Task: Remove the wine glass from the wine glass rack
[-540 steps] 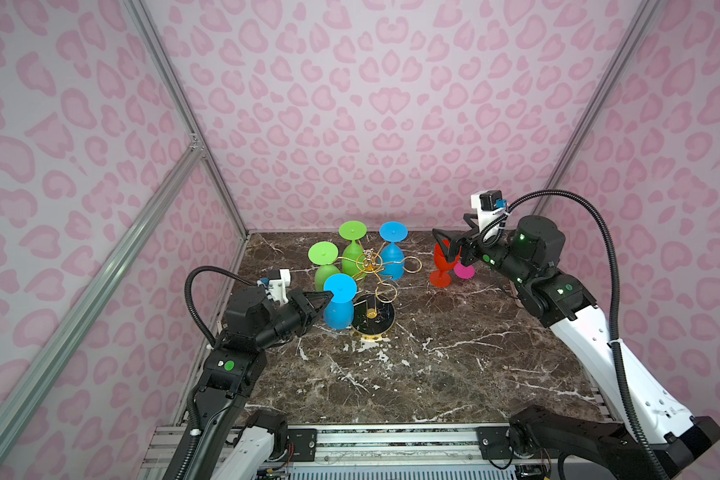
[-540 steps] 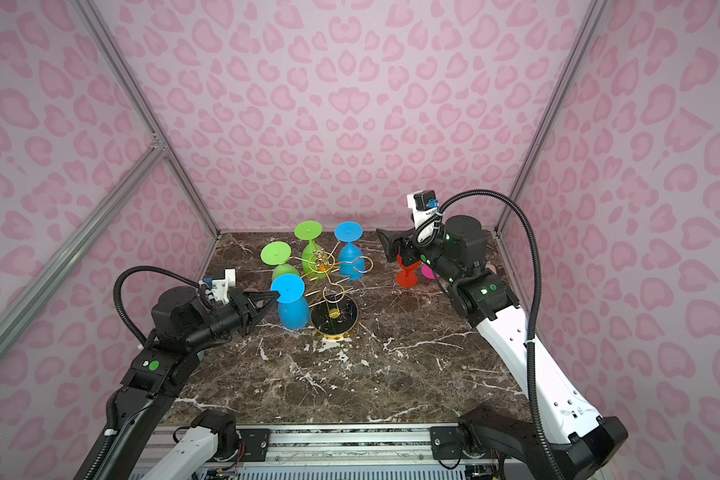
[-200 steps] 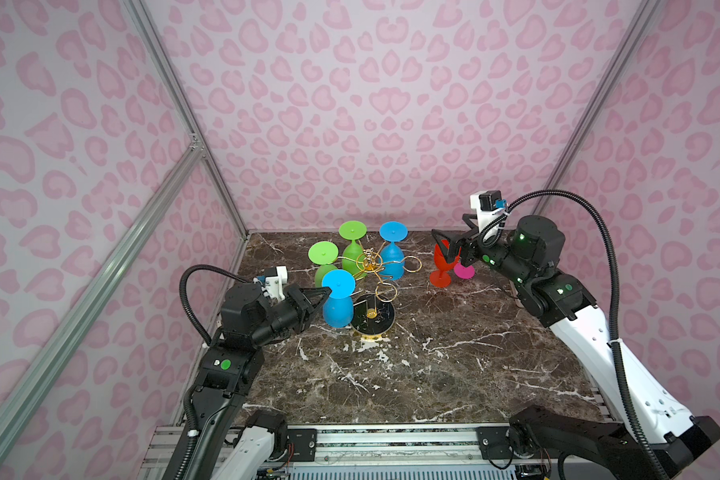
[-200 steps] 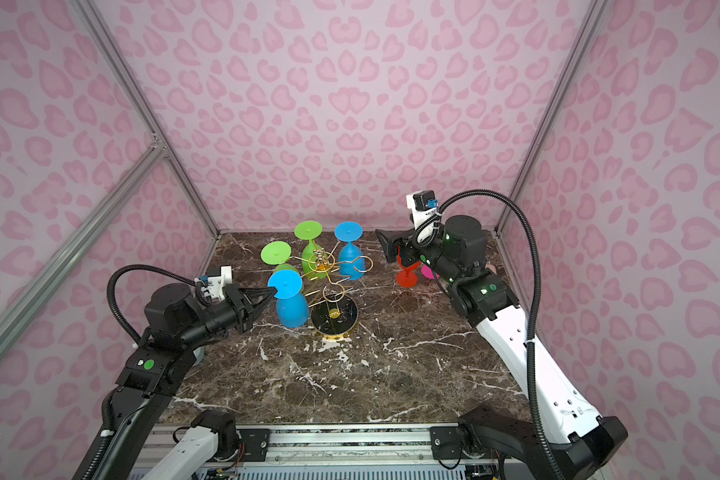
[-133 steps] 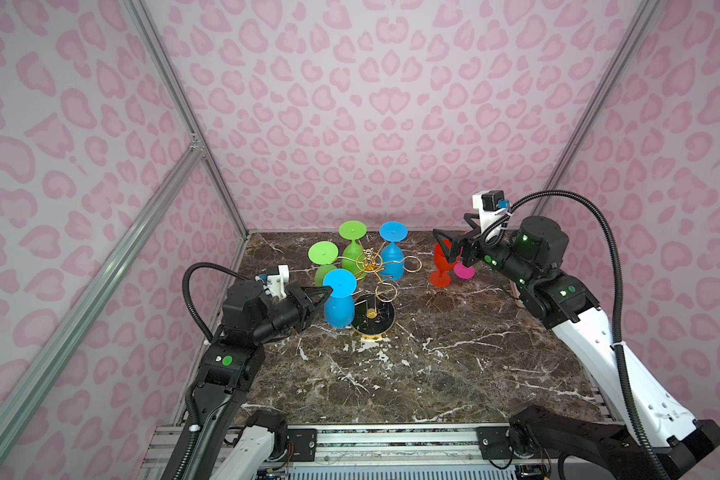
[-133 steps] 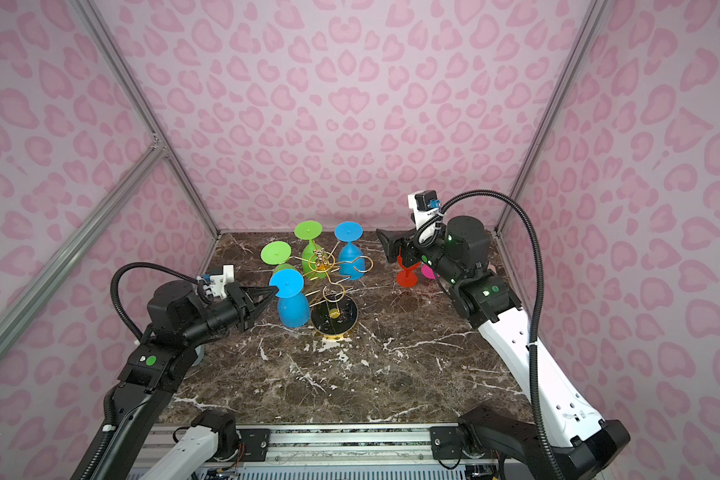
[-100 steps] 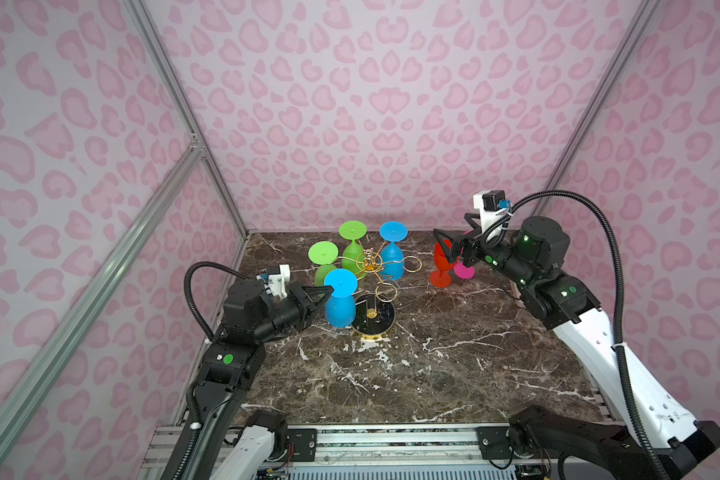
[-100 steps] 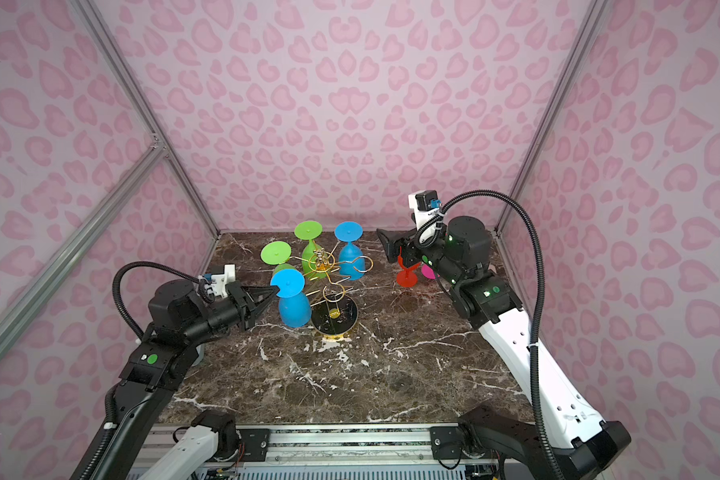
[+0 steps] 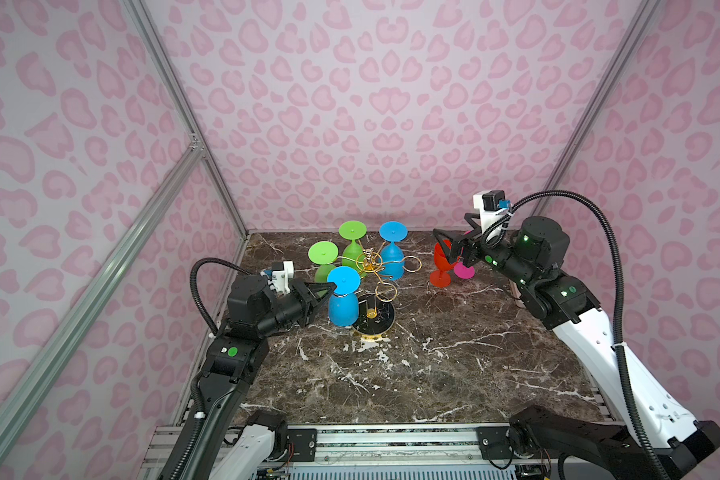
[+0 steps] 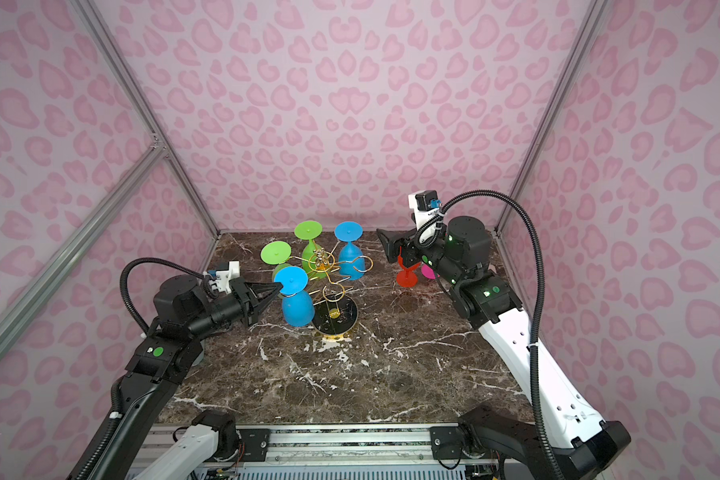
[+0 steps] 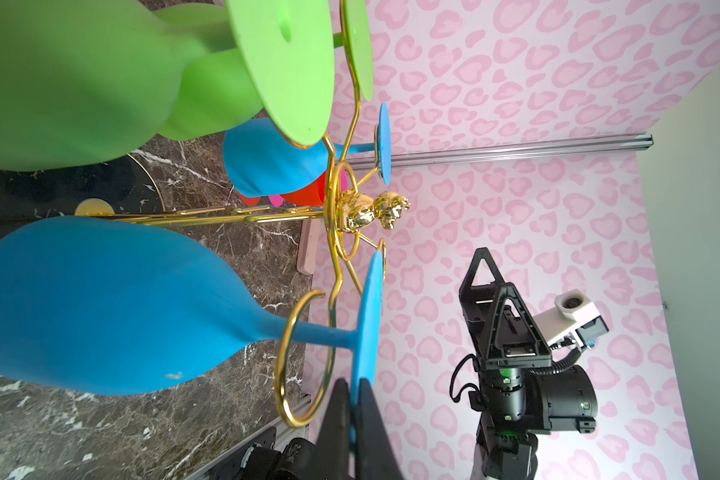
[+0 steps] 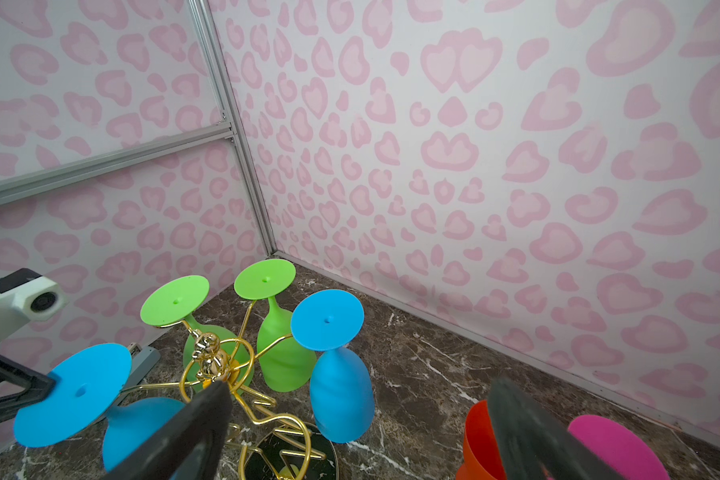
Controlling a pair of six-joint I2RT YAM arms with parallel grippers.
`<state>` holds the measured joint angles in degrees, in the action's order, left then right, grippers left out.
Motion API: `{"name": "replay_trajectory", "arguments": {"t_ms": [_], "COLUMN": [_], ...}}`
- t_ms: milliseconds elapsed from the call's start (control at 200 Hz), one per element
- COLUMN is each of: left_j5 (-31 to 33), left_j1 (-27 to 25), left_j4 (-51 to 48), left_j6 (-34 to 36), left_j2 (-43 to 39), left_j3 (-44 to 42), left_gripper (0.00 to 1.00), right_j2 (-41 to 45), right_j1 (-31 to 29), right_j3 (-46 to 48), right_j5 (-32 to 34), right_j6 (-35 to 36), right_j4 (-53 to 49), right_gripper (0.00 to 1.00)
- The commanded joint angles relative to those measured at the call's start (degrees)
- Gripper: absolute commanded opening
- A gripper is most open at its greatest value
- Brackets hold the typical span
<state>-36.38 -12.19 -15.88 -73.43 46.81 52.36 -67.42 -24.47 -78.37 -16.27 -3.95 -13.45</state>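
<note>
The wine glass rack (image 9: 368,266) of gold wire stands on its round black base (image 9: 385,322) at the back middle, in both top views. Several wine glasses hang upside down on it: two green (image 9: 352,249) and two blue. My left gripper (image 9: 329,289) is shut on the foot rim of the nearest blue wine glass (image 9: 343,305). In the left wrist view its fingers (image 11: 341,419) pinch that blue disc, and the stem (image 11: 312,334) still passes through a gold loop. My right gripper (image 9: 449,249) stands open at the back right, around nothing.
A red glass (image 9: 442,266) and a pink one (image 9: 464,271) stand on the marble table (image 9: 391,374) under the right gripper. Pink patterned walls close in the left, back and right sides. A metal rail (image 9: 350,436) runs along the front edge.
The left gripper, holding the blue glass's foot, has shifted slightly up and toward the rack, taking the glass with it. The right arm has hardly moved.
</note>
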Motion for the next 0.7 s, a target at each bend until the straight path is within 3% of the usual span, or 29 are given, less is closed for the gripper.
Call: {"name": "replay_trajectory", "arguments": {"t_ms": [0,695], "left_j5": [-0.53,0.64], "left_j1": [-0.14,-0.38], "left_j4": [4.1,7.33], "left_j6": [0.11,0.63], "left_j2": [0.55,3.62], "left_j3": [0.9,2.48], "left_gripper": [0.03,0.03], "right_j2": [0.01,0.53], "right_j1": [-0.04,-0.07], "right_j3": [0.03,0.4], "right_j5": [0.38,0.88], "right_j6": [-0.27,0.24], "right_j4": [0.09,-0.26], "right_gripper": [0.98,0.98]}}
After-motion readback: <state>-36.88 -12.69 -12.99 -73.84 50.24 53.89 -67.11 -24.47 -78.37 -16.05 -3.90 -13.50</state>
